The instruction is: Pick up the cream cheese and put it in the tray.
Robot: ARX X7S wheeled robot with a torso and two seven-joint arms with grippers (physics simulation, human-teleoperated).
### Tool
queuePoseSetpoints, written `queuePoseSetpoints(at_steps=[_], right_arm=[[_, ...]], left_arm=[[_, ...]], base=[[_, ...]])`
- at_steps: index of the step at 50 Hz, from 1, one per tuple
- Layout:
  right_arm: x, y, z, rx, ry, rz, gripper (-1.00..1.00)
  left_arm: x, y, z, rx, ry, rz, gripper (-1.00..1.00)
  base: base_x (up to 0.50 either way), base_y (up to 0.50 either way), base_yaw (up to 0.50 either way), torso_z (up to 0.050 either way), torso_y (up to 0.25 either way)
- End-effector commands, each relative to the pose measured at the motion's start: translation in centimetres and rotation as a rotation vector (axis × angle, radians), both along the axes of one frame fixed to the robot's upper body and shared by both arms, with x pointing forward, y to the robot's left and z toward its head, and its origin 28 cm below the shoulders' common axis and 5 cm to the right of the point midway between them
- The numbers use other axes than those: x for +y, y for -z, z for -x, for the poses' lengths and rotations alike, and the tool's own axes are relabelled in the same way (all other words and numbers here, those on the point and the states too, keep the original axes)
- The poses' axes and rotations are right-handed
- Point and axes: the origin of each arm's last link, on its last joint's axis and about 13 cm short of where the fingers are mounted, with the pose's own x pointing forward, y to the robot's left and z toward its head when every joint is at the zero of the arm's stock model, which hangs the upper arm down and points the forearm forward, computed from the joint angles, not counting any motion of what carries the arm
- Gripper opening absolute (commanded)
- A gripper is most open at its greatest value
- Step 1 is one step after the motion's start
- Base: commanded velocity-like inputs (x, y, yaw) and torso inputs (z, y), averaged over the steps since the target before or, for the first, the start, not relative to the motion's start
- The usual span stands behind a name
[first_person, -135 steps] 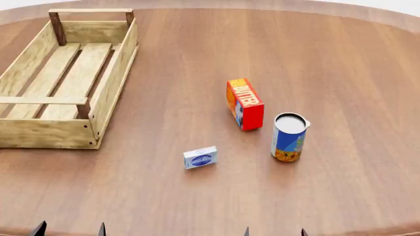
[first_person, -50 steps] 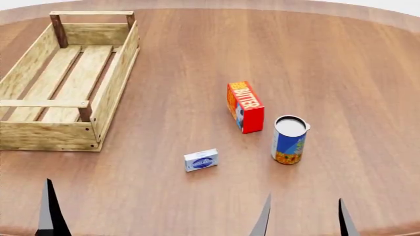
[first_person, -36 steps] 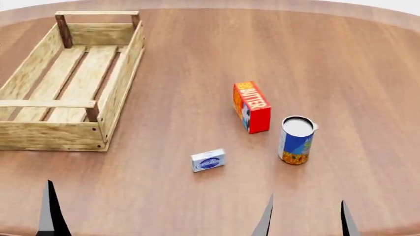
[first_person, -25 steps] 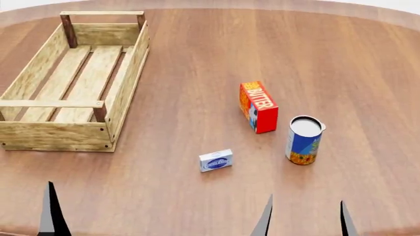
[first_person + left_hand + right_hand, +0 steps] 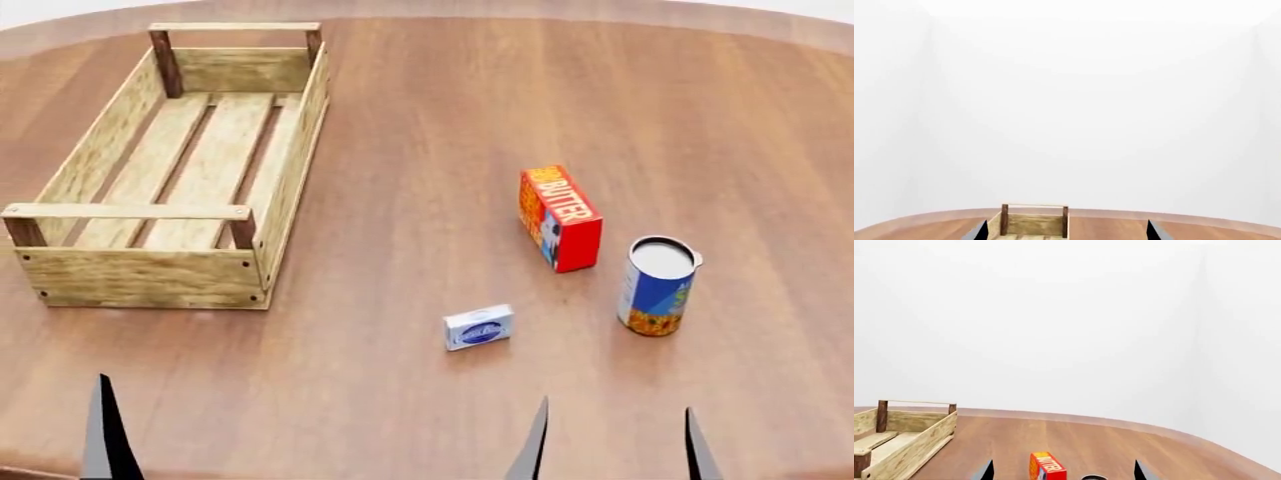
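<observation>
The cream cheese (image 5: pixel 478 327), a small white-grey box with a blue oval logo, lies on the table in the head view, right of and nearer than the tray (image 5: pixel 147 275). The tray is a long, empty pale-wood crate; it also shows in the left wrist view (image 5: pixel 1033 224) and the right wrist view (image 5: pixel 921 442). My right gripper (image 5: pixel 611 450) is open and empty, low at the near edge, to the right of the cream cheese and nearer than it. Only one fingertip (image 5: pixel 100 435) of my left gripper shows in the head view; the left wrist view shows that gripper (image 5: pixel 1066 232) open and empty. The cream cheese is out of both wrist views.
A red-orange butter box (image 5: pixel 559 218) stands beyond the cream cheese, and shows in the right wrist view (image 5: pixel 1046 467). A blue-orange can (image 5: pixel 658 286) stands to its right. The round wooden table (image 5: pixel 534 90) curves away at the far edge.
The head view has shifted, so the tray, boxes and can now sit further right in it. The fingertips rose into view early on and have since held still. Nothing was grasped.
</observation>
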Motion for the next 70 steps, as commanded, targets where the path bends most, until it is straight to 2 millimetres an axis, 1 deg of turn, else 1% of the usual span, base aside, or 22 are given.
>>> queuePoseSetpoints(at_steps=[1, 34, 70], right_arm=[[0.09, -0.05, 0.01, -0.001, -0.003, 0.006, 1.00], [0.34, -0.27, 0.04, -0.006, -0.024, 0.010, 1.00], [0.67, -0.35, 0.29, -0.013, -0.039, 0.019, 1.00]], left_arm=[[-0.02, -0.02, 0.09, -0.003, 0.002, -0.001, 1.00], [-0.35, 0.44, 0.24, 0.010, 0.018, -0.005, 1.00], [0.05, 0.25, 0.45, -0.011, 0.004, 0.027, 1.00]], base=[[0.00, 0.15, 0.00, 0.000, 0.000], [0.01, 0.14, 0.00, 0.000, 0.000], [0.08, 0.15, 0.00, 0.000, 0.000]])
